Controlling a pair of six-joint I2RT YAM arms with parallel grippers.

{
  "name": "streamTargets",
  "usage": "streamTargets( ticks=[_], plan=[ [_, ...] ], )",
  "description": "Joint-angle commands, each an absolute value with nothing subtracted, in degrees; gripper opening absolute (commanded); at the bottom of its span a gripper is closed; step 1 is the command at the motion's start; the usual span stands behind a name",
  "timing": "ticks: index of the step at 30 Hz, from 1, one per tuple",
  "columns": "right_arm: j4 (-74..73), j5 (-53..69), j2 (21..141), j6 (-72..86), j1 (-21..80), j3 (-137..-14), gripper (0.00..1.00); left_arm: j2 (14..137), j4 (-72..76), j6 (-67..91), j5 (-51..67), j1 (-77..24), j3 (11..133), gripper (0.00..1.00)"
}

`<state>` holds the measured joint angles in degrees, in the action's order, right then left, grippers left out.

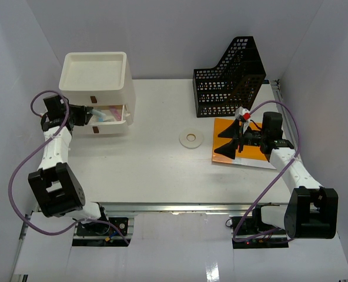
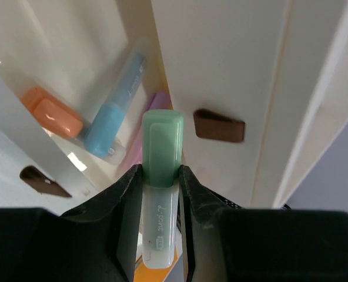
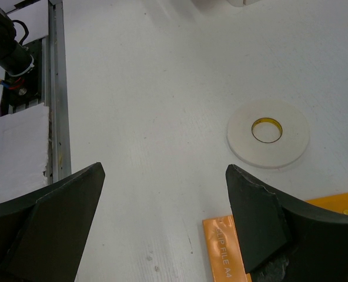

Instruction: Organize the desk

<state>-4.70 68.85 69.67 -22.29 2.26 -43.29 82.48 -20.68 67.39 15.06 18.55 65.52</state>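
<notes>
The desk [image 1: 150, 176] is a white tabletop. At its far left, my left gripper [image 1: 87, 114] is shut on a pale green highlighter [image 2: 161, 150] and holds it at the open middle drawer [image 1: 110, 114] of the white drawer box [image 1: 97, 79]. In that drawer lie an orange marker [image 2: 52, 116], a blue marker [image 2: 112, 117] and something pink [image 2: 156, 101]. My right gripper [image 1: 228, 144] stands wide open with nothing between its fingers [image 3: 268, 217], high over the desk at the left edge of an orange clip file [image 3: 226, 255]. A white tape roll [image 3: 268, 133] lies just beyond it.
A black mesh file holder [image 1: 230, 79] stands at the back right, behind the orange clip file [image 1: 226, 126]. The tape roll [image 1: 191, 138] lies mid-desk. A metal rail [image 1: 180, 207] runs along the near edge. White walls close in both sides and the back.
</notes>
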Motion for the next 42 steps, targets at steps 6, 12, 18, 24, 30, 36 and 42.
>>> streamTargets(
  ticks=[6,12,18,24,30,36,42],
  plan=[
    [-6.4,68.6,69.3,-24.7,1.8,-44.8,0.9,88.1,-22.0,66.8,15.1,17.4,72.9,0.86],
    [-7.2,68.3,69.6,-25.7,1.8,-45.0,0.9,85.1,-20.3,58.1,17.6,17.5,74.0,0.84],
    [-7.6,68.1,69.7,-26.2,1.8,-45.1,0.9,75.4,-16.9,48.6,16.0,18.8,64.8,0.23],
    [-7.7,68.1,69.8,-26.3,1.7,-45.1,0.9,65.5,-17.4,49.7,14.2,21.1,52.7,0.08],
    [-7.8,68.1,69.8,-26.4,1.7,-45.2,0.9,65.0,-19.2,51.7,10.6,21.3,45.9,0.0],
    [-7.9,68.1,69.7,-26.4,1.7,-45.2,0.9,76.6,-21.1,52.4,12.9,21.2,46.9,0.0],
    [-7.8,67.8,69.9,-26.6,1.7,-45.1,0.9,85.8,-18.8,52.1,11.1,20.8,51.9,0.0]
  ],
)
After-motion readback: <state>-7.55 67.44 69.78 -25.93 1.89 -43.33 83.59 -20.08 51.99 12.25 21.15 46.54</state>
